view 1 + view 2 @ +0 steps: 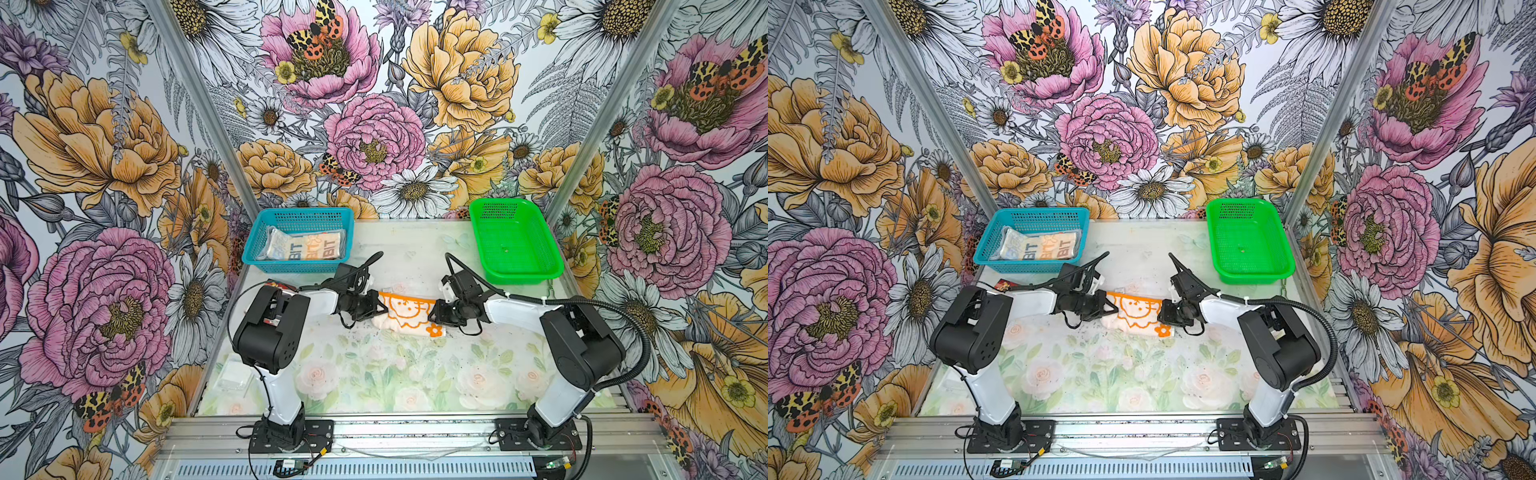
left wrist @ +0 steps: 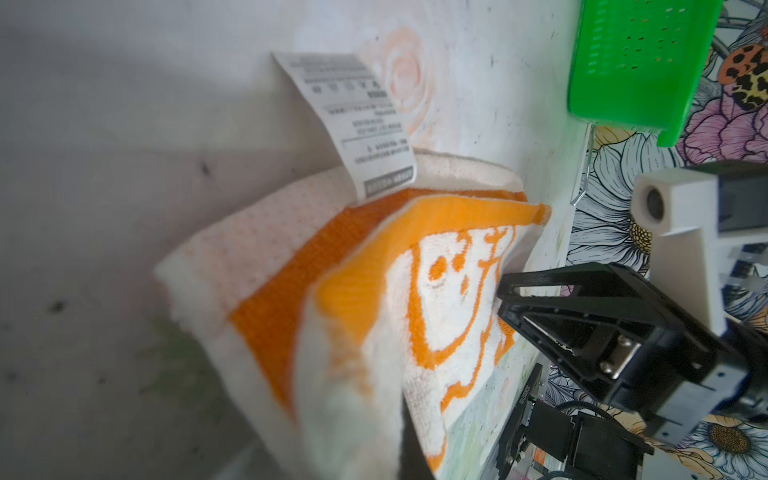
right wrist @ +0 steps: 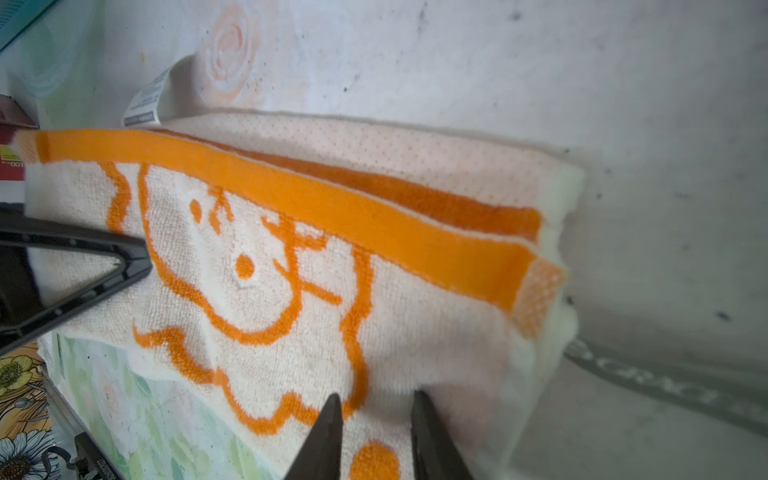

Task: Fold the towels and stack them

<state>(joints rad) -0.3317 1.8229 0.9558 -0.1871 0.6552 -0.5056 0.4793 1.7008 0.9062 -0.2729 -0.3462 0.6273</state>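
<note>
The wrist views show what the top views do not. The orange towel (image 2: 374,311) is folded in layers, with a solid orange band along the top layer's edge and a pale dotted layer beneath. A printed white care label (image 2: 353,124) sticks out from it onto the table (image 2: 124,124).

The containers show in full only in the top views. The blue basket (image 1: 266,249) at the back left holds the cream towel (image 1: 307,248), folded, with part of its lettering showing. The green basket (image 1: 552,259) stands at the back right with a small speck on its floor.

The orange towel lies mid-table between my two grippers, lion face up. My left gripper (image 1: 381,309) is clamped on its left edge. My right gripper (image 3: 376,401) stands parted, both fingertips (image 3: 332,428) on the right edge, the orange flower motif showing between them.
</note>
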